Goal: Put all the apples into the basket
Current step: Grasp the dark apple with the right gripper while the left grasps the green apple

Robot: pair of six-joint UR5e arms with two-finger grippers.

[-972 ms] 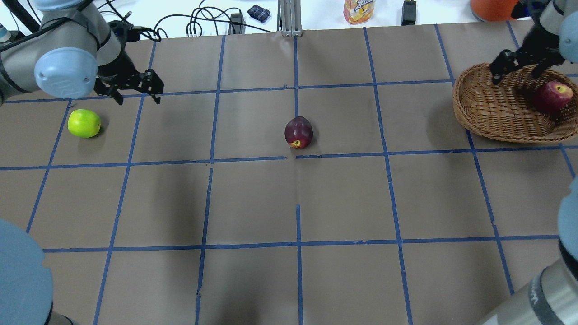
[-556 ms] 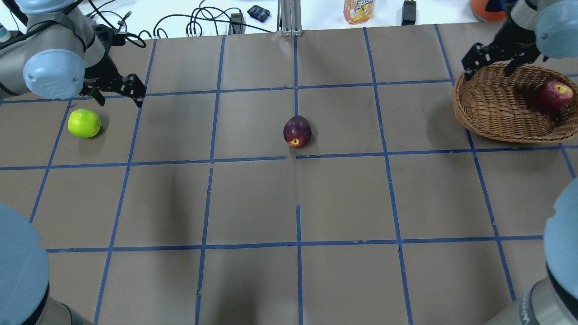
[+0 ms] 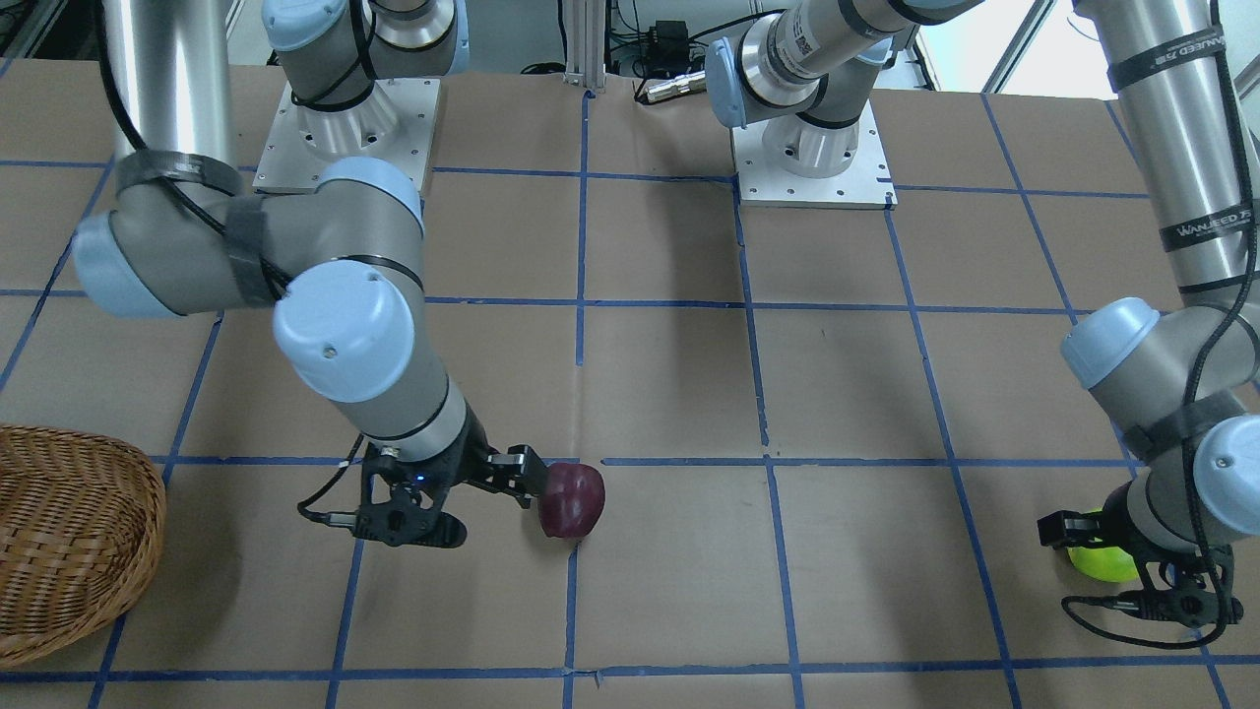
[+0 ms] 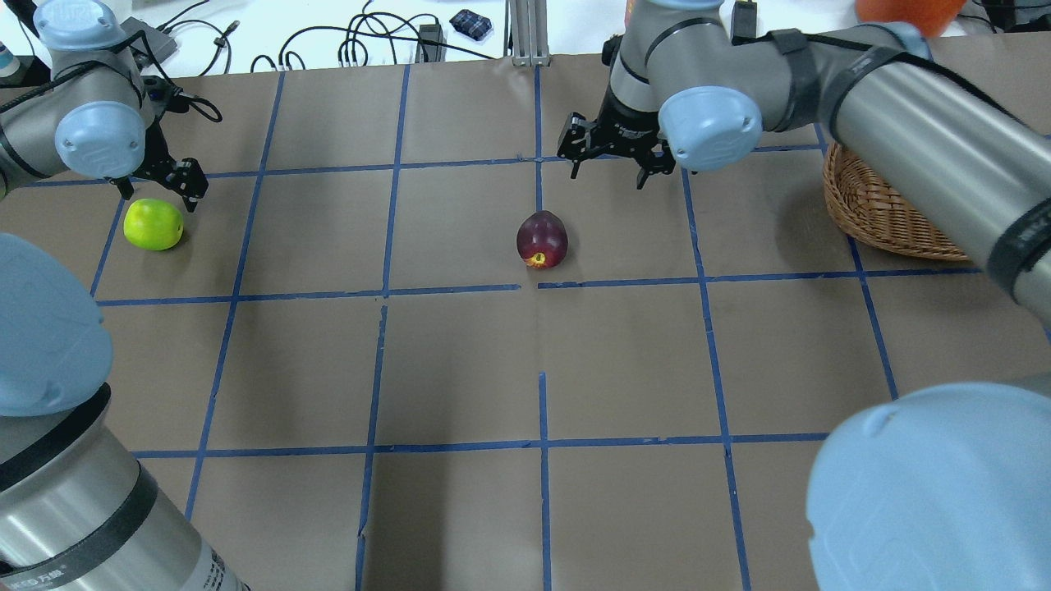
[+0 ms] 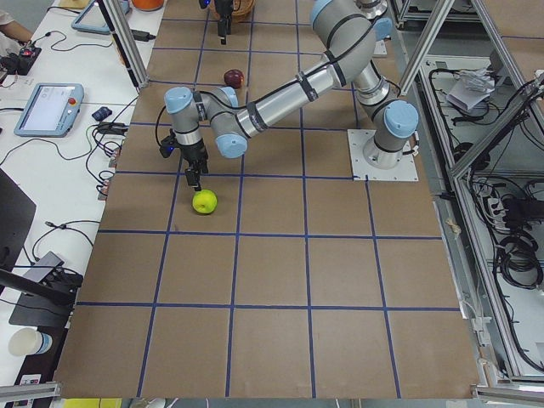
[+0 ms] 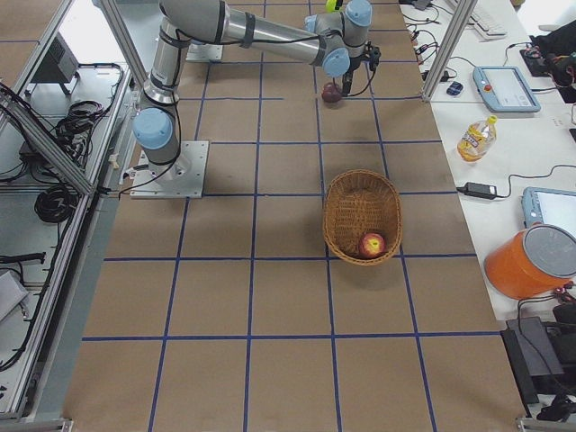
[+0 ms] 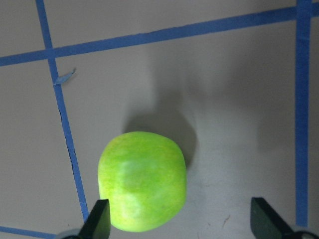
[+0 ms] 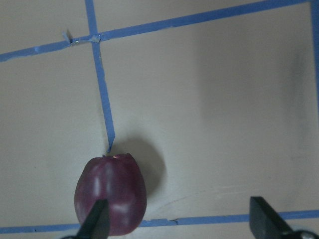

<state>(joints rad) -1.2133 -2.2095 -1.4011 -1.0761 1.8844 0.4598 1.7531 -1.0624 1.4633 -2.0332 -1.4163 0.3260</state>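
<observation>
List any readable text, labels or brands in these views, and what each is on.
"WANJEED", followed by characters too small to read: black strap around the left arm.
Upper strap on the same arm: white print, too blurred to read.
Sticker near that arm's base: code pattern, unreadable.
Bottle on the side bench: label too small to read.

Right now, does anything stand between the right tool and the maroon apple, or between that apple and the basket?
Nothing visible does. The open right tool hangs close by the maroon apple with only bare table between them. From the apple to the basket the table shows only blue tape lines.
</observation>
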